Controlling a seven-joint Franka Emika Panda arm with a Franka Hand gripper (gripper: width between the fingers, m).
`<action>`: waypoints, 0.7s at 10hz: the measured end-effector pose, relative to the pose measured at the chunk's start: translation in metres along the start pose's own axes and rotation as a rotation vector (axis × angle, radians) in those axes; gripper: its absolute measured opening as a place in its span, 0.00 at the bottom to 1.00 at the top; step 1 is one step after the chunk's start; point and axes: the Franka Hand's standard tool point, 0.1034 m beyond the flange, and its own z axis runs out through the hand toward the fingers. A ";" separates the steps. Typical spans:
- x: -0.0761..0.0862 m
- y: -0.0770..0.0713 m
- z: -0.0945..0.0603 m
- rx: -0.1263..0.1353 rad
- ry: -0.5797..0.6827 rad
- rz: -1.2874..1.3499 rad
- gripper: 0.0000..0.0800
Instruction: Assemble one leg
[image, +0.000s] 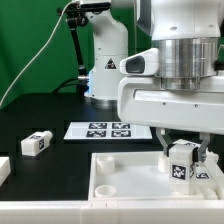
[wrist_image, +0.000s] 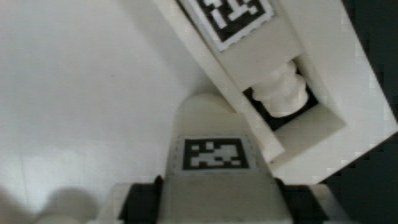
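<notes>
open table: exterior view's left | blockers: spare leg (image: 37, 143), marker board (image: 100, 129)

Four legs (image: 183, 160), one panel (image: 130, 175), one marker board (image: 105, 129).

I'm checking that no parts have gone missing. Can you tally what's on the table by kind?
Legs: 4, one leg in the gripper over the panel, three loose legs
White tray-like panel: 1
Marker board: 1
Total: 6
</notes>
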 end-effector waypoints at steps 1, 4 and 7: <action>-0.004 0.000 0.000 -0.014 -0.013 0.148 0.36; -0.004 0.000 0.000 -0.015 -0.024 0.287 0.36; -0.004 0.000 0.000 -0.016 -0.023 0.200 0.70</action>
